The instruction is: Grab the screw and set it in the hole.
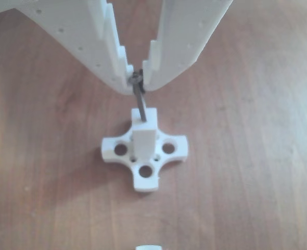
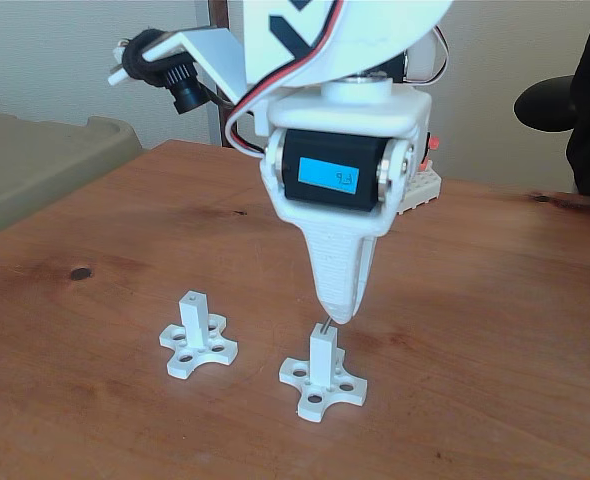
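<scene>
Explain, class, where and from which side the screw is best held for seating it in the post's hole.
Hold the screw at its head end, coming from straight above, as the hand does now. Its thin shank hangs nearly upright with the tip at the top of the post, so a top pinch leaves the lower length free to enter the hole.

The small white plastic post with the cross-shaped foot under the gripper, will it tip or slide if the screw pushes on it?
The white plastic post probably resists tipping: its cross-shaped foot sits wide and flat. It looks light and unfastened on the smooth wooden table, so a sideways push from the thin dark screw could slide it.
</scene>
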You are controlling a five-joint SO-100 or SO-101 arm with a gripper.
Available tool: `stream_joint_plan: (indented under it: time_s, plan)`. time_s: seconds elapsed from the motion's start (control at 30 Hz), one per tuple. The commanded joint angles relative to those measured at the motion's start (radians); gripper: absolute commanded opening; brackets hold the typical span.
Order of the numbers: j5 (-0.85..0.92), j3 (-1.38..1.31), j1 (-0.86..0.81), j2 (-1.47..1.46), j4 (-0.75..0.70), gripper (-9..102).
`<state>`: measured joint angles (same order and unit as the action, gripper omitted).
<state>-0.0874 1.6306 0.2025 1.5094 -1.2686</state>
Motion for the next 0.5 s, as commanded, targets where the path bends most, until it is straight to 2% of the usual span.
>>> stream_joint_plan:
  time_s: [0.0,0.47]
  plan:
    - [0.006,-0.003,-0.005,0.084,-0.02,-4]
    - [0.008,0.0,-0.005,0.094,-0.023,-4]
